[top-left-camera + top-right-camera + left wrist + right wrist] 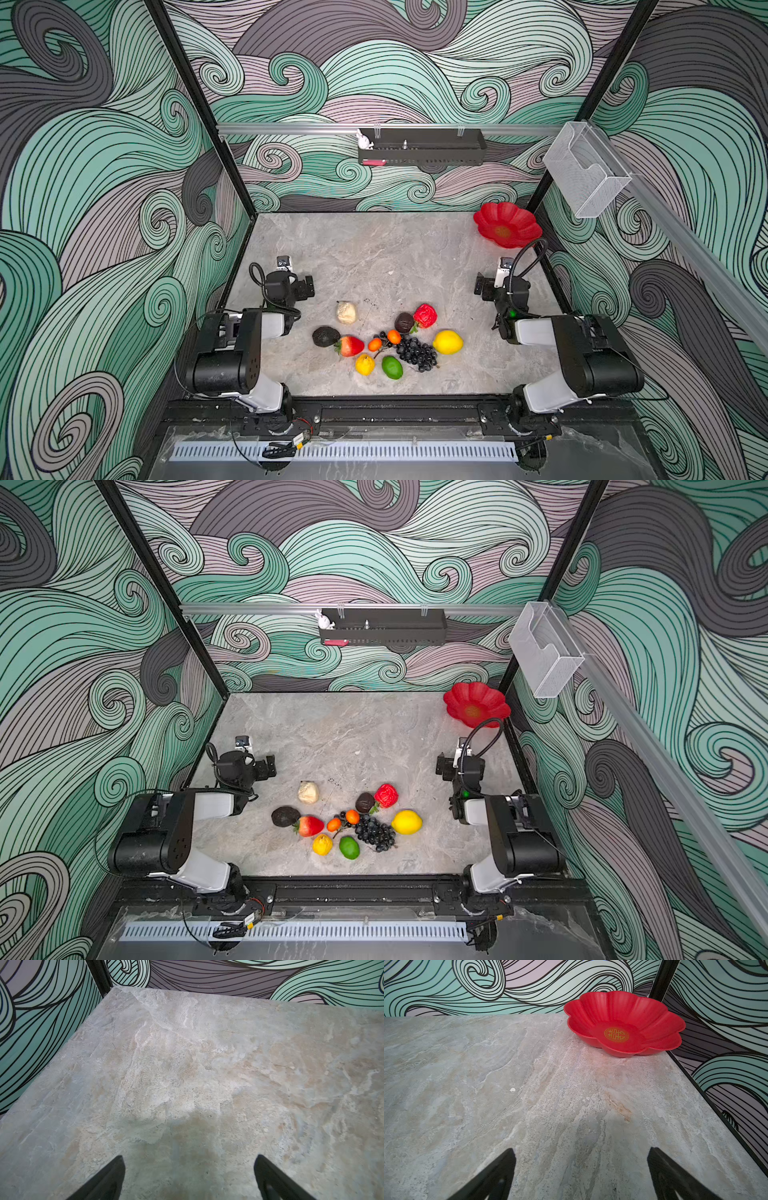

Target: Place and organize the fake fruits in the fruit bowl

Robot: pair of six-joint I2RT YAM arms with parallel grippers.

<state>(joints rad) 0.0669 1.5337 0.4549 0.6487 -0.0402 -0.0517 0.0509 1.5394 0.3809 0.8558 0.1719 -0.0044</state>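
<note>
The fake fruits lie in a loose cluster near the table's front middle in both top views: cream piece [346,312], dark avocado [325,336], strawberry [350,345], lime [392,367], grape bunch [417,353], lemon [447,342], red piece [425,316]. The red flower-shaped fruit bowl [519,220] [652,1022] stands empty in the far right corner. My left gripper [307,286] [189,1167] hovers open behind and left of the cluster, over bare table. My right gripper [482,286] [581,1161] is open too, right of the fruits and facing the bowl.
A black tray [422,147] with a white figurine [364,140] hangs on the back rail. A wire mesh basket [584,170] is mounted on the right wall. Patterned walls close the table on three sides.
</note>
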